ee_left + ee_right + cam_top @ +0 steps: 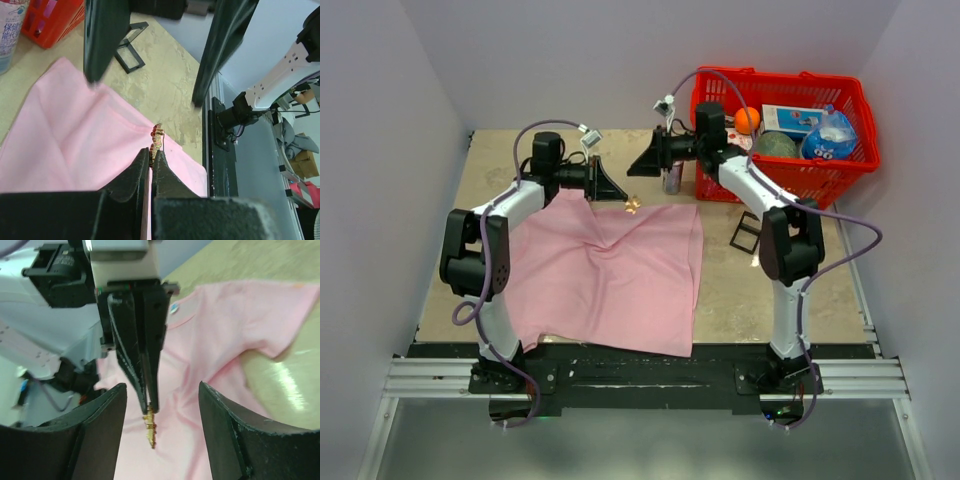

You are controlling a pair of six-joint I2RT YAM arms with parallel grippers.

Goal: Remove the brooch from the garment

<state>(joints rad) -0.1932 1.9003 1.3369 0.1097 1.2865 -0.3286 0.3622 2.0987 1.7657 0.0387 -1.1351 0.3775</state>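
Tools meet over the cloth: the left gripper [151, 161] is pinched tight on the golden brooch [157, 136], holding it edge-on between its fingertips in the air, well clear of the pink garment [65, 145] — the pin is free of the fabric. Facing it, the right gripper [638, 165] stands with jaws wide apart and nothing in them, its fingers framing the left's tips in its own wrist view. The sound course looks to be a slow, straight approach by the right gripper to the brooch at the left's fingertips, the left's grip unchanged. Both forearms reach from bent elbows to the far side of the table [740, 290] — wrists turned inward, nose to nose near the red basket [820, 178].
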